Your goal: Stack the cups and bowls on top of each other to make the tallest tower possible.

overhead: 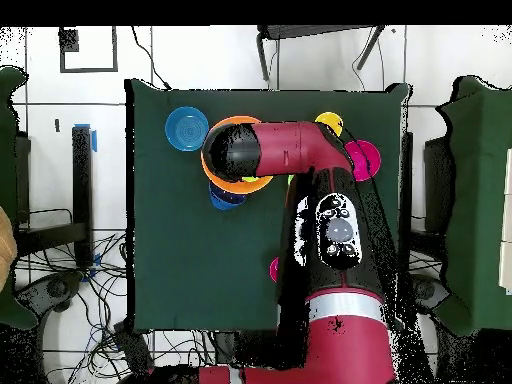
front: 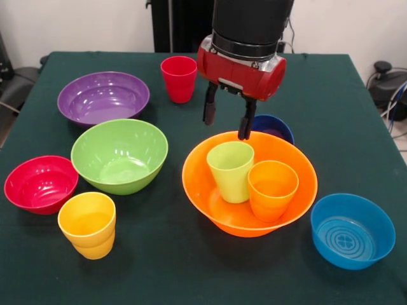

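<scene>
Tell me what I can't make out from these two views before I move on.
- Dark blue bowl: front view, mostly behind the orange bowl's rim and the end effector.
- Light green cup and orange cup: overhead, covered by the arm.
- Purple and lime green bowls: overhead, under the arm.
- Cup bases inside the orange bowl: front view, whether they touch is unclear.

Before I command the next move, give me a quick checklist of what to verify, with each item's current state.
1. gripper open and empty: ok.
2. Gripper clear of the orange bowl rim: cannot tell, one fingertip looks close.
3. light green cup and orange cup upright in the orange bowl: ok.
4. Tower begun: not ok, those cups sit side by side, unstacked.
5. yellow cup and red cup upright, reachable: ok.
6. dark blue bowl fully visible: not ok, partly hidden.
</scene>
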You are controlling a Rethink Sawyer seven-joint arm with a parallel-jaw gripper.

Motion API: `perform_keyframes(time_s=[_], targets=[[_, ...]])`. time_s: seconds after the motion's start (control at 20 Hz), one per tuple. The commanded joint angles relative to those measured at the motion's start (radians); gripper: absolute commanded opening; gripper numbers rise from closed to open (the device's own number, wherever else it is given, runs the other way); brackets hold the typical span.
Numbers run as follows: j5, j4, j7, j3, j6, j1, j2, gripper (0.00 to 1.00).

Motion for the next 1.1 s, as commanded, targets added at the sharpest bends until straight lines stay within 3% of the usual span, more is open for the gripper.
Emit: perform_keyframes(time_s=[0.05,0.35,0.75,0.95,1.1], targets=[[-0.08,0.059,-0.376,0.112,0.136,-0.067,-0.041,1.0],[-0.095,0.199,-0.451,0.172,0.053,-0.143,-0.083,1.0],[-0.151,-0.063,-0.592,0.213,0.181,-0.157,0.055,1.0],[-0.22,-0.188,-0.686,0.236,0.122,-0.144,0.129,1.0],[-0.234,-0.254,-0.748,0.265,0.097,-0.146,0.164,1.0]])
